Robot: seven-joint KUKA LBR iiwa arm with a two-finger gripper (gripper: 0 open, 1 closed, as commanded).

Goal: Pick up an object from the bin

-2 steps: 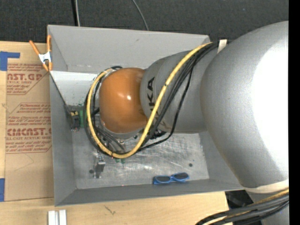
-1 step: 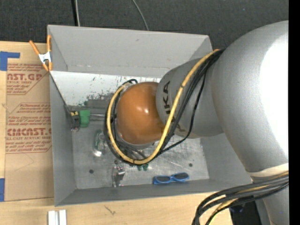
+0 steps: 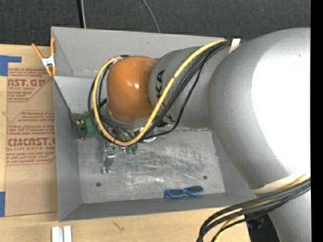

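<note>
My gripper (image 3: 107, 161) hangs below the orange cover, low over the left part of the bin floor. Nothing shows in it. A small green and black thing (image 3: 87, 127) lies against the bin's left wall, just up and left of the gripper and partly behind the cables. A flat blue thing (image 3: 183, 191), shaped like two joined loops, lies by the front wall, well to the right of the gripper.
The arm and its cabled wrist cover the back and right of the bin. Bare scratched floor lies between the gripper and the blue thing.
</note>
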